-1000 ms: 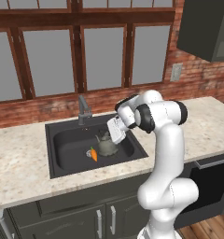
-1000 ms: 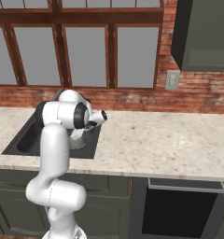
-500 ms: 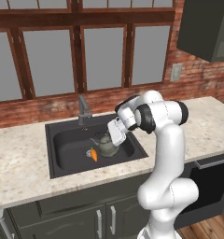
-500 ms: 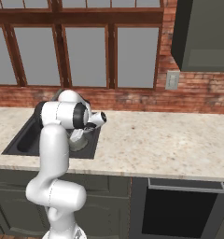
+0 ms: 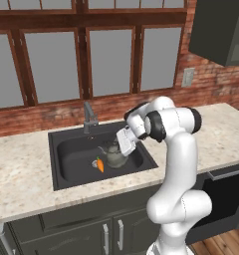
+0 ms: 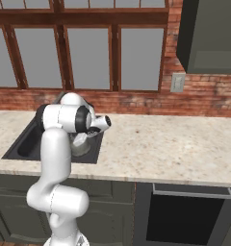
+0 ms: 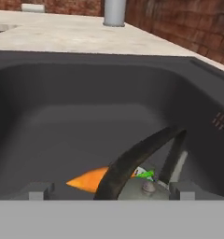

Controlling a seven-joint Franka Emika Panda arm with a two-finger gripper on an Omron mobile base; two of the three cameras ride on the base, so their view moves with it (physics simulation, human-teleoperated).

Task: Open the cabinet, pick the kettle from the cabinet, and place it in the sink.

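In the left base view, the sink (image 5: 66, 159) sat left of centre, sunk into the pale counter (image 5: 22, 174). The kettle (image 5: 113, 154) stood on the sink floor near its right wall, with a carrot (image 5: 99, 164) just beside it to the left. The faucet (image 5: 89, 117) rose at the sink's back rim. The tool (image 5: 122, 147) hung just above the kettle's right side; from here I could not tell how its jaws stood. The cabinet (image 5: 218, 30) filled the upper right corner.

In the right base view, the sink (image 6: 26, 144) lay at middle left, partly behind the white arm. The kettle (image 6: 80, 144) showed as a grey shape at the sink's right end, below the arm's wrist. The cabinet (image 6: 209, 33) hung at upper right.

In the hand view, the kettle (image 7: 142, 189) sat at bottom centre, its dark handle arching up across the middle. The carrot (image 7: 93, 179) lay behind it at lower left. The two fingertips (image 7: 39, 190) stood wide apart on either side of the kettle, clear of its handle, so the tool was open and held nothing. A grey cylinder on the counter beyond the sink stood at top centre.
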